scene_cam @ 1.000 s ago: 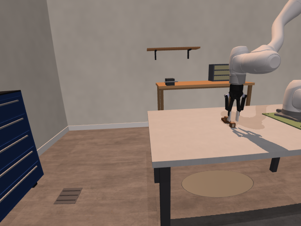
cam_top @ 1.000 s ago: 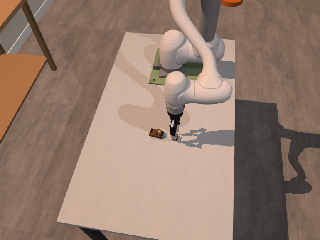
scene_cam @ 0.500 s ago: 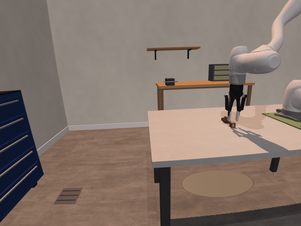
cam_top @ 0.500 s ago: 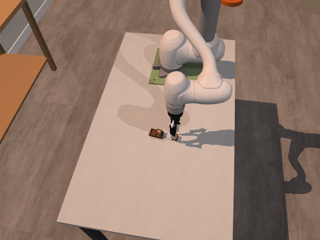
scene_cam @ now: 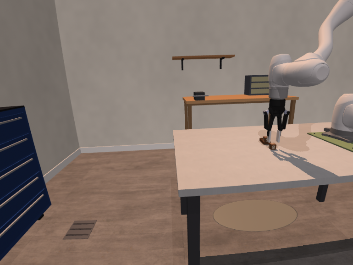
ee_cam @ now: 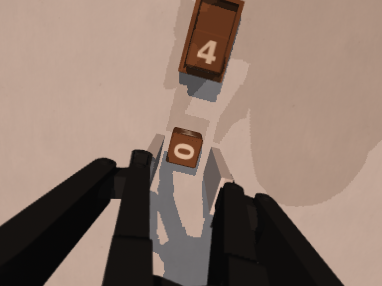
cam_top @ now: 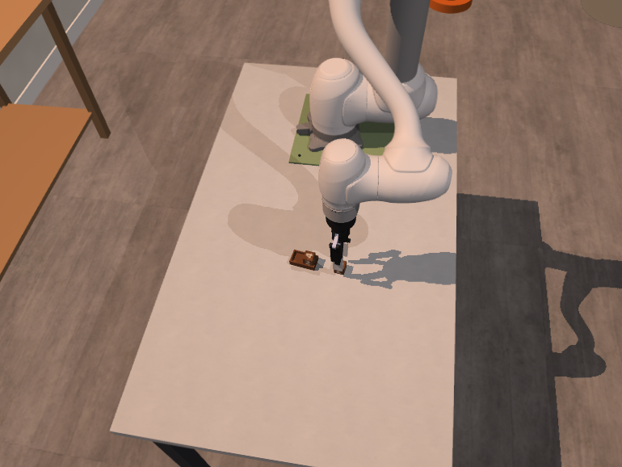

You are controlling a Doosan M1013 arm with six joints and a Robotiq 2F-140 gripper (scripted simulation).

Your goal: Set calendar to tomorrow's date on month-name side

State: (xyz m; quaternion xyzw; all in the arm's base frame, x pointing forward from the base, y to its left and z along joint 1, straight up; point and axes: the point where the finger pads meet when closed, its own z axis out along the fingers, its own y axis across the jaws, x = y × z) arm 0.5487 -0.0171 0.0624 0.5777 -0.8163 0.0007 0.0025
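A small brown tray lies flat on the table; it also shows in the top view (cam_top: pixel 304 259) and the exterior view (scene_cam: pixel 263 140). One brown cube (ee_cam: pixel 206 54) stands in the tray's near end with a white 4 on top. The tray's far half holds no cube. A second brown cube (ee_cam: pixel 184 148) stands on the table outside the tray, with a 0 on top; it also shows in the top view (cam_top: pixel 340 267). My gripper (ee_cam: pixel 184 155) points straight down over it. Its fingers are partly open, one on each side of the cube, with a gap on both sides.
The arm's base stands on a green plate (cam_top: pixel 341 135) at the back of the table. The table's edge (scene_cam: pixel 256 186) lies well in front of the cubes. A wooden side table (scene_cam: pixel 239 99) stands by the wall beyond.
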